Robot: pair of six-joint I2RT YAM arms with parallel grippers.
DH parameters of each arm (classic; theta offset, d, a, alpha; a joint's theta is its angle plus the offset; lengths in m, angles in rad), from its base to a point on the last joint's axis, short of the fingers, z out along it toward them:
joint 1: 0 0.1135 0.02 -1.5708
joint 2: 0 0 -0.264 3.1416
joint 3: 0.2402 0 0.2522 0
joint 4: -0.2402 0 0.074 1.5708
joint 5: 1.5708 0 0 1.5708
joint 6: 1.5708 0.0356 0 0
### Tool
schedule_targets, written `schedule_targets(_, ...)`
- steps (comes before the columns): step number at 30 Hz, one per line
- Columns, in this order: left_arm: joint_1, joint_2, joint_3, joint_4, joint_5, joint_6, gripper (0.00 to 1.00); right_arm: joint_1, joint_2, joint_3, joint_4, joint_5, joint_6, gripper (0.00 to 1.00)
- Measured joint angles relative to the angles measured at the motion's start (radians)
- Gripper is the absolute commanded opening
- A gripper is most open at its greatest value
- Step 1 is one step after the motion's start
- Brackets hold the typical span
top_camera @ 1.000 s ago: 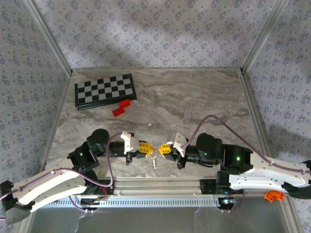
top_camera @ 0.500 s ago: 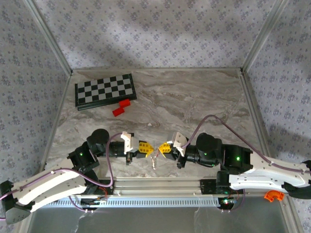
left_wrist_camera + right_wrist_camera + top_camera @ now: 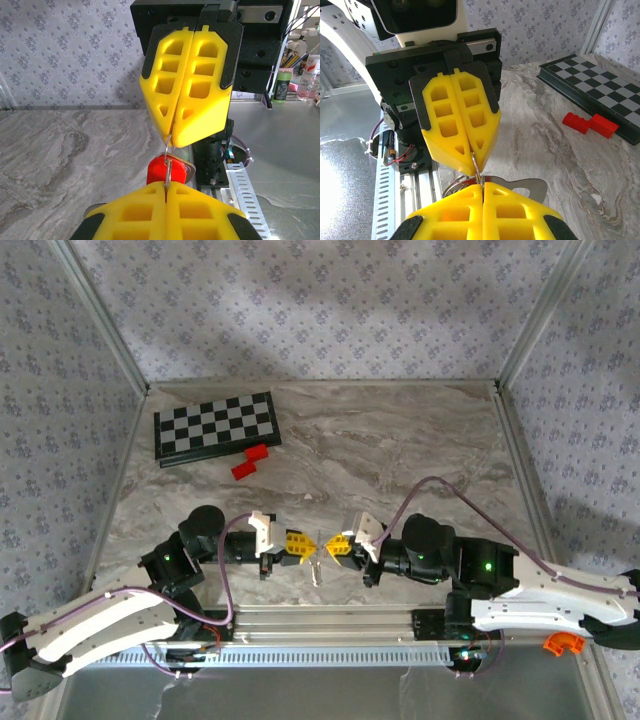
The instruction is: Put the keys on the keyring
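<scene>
My two grippers meet tip to tip well above the near middle of the table, the left gripper (image 3: 299, 545) (image 3: 166, 186) on the left and the right gripper (image 3: 338, 545) (image 3: 481, 186) on the right. Both are shut on the keyring (image 3: 317, 546) (image 3: 168, 159) (image 3: 476, 165), a thin silvery wire loop stretched between their yellow fingertips. The keys (image 3: 315, 571) hang from the loop beneath the grippers: one with a red head (image 3: 157, 171), and a flat silvery key (image 3: 532, 187) pointing sideways. How the keys sit on the wire is hidden by the fingers.
A black-and-white chessboard (image 3: 216, 427) (image 3: 599, 86) lies at the far left of the marble table (image 3: 400, 440). Two red blocks (image 3: 251, 462) (image 3: 590, 124) lie just in front of it. A metal rail (image 3: 330, 620) runs along the near edge below the grippers.
The hanging keys have swung a little. Both grips on the ring are unchanged.
</scene>
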State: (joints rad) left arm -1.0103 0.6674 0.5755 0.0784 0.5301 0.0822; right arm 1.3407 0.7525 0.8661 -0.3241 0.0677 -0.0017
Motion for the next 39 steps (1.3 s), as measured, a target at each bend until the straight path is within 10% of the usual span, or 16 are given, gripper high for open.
schedule_targets(39,0.000,0.000,0.000,0.000,0.000,0.000,0.00,-0.001,-0.017,-0.033,0.022,-0.013,0.000,0.00)
